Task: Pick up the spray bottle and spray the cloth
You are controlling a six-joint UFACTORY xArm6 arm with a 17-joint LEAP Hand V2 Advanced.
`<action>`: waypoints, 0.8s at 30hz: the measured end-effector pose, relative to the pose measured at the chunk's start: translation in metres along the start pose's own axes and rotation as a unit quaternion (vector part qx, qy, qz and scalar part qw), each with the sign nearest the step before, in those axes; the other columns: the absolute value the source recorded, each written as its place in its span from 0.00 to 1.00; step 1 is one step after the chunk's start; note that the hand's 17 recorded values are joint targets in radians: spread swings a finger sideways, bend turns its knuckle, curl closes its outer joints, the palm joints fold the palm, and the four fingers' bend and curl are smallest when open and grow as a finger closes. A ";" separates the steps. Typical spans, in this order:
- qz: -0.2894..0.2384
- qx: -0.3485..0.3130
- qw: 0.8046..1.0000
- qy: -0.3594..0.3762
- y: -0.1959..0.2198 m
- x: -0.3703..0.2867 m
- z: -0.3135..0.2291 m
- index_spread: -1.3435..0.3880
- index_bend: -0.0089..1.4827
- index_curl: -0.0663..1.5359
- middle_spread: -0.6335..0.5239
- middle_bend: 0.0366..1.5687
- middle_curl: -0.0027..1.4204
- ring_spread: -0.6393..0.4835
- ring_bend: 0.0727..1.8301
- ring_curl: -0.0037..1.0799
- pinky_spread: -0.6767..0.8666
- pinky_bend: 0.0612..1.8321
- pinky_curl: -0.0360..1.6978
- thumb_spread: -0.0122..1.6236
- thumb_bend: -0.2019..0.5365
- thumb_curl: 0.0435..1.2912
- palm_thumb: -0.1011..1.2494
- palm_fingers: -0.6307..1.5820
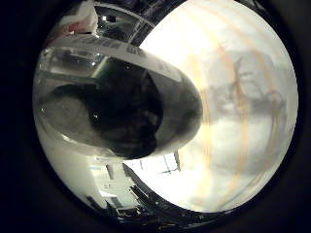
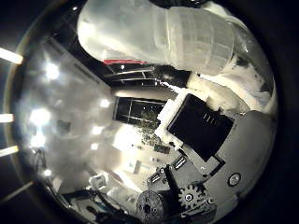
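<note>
In the little finger side palm view, the clear spray bottle [image 1: 107, 107] fills much of the picture, close against the palm, its body transparent with a dark shape showing through. Beyond it lies the pale cloth [image 1: 248, 146] with faint orange stripes, and a shadow of the hand falls on it. In the thumb side palm view, my right hand [image 2: 187, 56] shows white fingers curled across the picture, with black and geared parts below. A grey surface [image 2: 65, 121] with bright light spots lies far from the palm; it is the room's ceiling with its lamps.
Past the bottle, the little finger side palm view shows room furniture and a bright window [image 1: 146, 170]. The thumb side palm view shows a dark room with bright lamps [image 2: 11, 56] at its edge.
</note>
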State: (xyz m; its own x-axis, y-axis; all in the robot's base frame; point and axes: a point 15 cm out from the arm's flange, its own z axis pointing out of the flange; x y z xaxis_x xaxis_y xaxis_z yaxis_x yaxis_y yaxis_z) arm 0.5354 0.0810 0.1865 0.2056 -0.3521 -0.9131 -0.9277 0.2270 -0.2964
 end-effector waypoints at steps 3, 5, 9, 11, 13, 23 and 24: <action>-0.017 -0.044 0.999 0.019 0.011 -0.022 0.002 0.66 0.77 0.54 0.46 0.87 0.49 0.42 0.79 0.60 0.35 0.61 0.68 0.54 0.25 0.56 0.87 0.80; -0.025 -0.076 0.996 0.036 0.020 -0.035 0.003 0.66 0.77 0.54 0.46 0.88 0.49 0.42 0.79 0.59 0.35 0.60 0.70 0.54 0.25 0.57 0.87 0.80; -0.039 -0.140 0.986 0.079 0.040 -0.057 0.003 0.66 0.77 0.54 0.46 0.88 0.48 0.42 0.80 0.59 0.34 0.59 0.73 0.54 0.25 0.59 0.86 0.81; -0.037 -0.182 0.977 0.105 0.056 -0.061 0.003 0.66 0.77 0.54 0.46 0.88 0.48 0.42 0.80 0.59 0.34 0.58 0.73 0.54 0.25 0.59 0.86 0.81; -0.037 -0.228 0.964 0.130 0.074 -0.071 0.008 0.66 0.77 0.54 0.46 0.88 0.48 0.42 0.80 0.58 0.34 0.58 0.75 0.53 0.25 0.60 0.86 0.81; -0.084 -0.359 0.905 0.213 0.096 -0.115 0.038 0.65 0.77 0.53 0.47 0.88 0.47 0.42 0.80 0.58 0.34 0.56 0.78 0.53 0.25 0.62 0.85 0.81; -0.086 -0.367 0.900 0.221 0.096 -0.117 0.041 0.65 0.77 0.53 0.47 0.88 0.47 0.42 0.80 0.57 0.34 0.56 0.78 0.53 0.25 0.62 0.85 0.81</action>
State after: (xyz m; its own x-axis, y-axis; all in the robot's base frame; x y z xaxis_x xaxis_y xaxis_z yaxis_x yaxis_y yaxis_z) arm 0.4351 0.1810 0.2535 0.3723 -0.6875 -0.6234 -0.8832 -0.4688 -0.0104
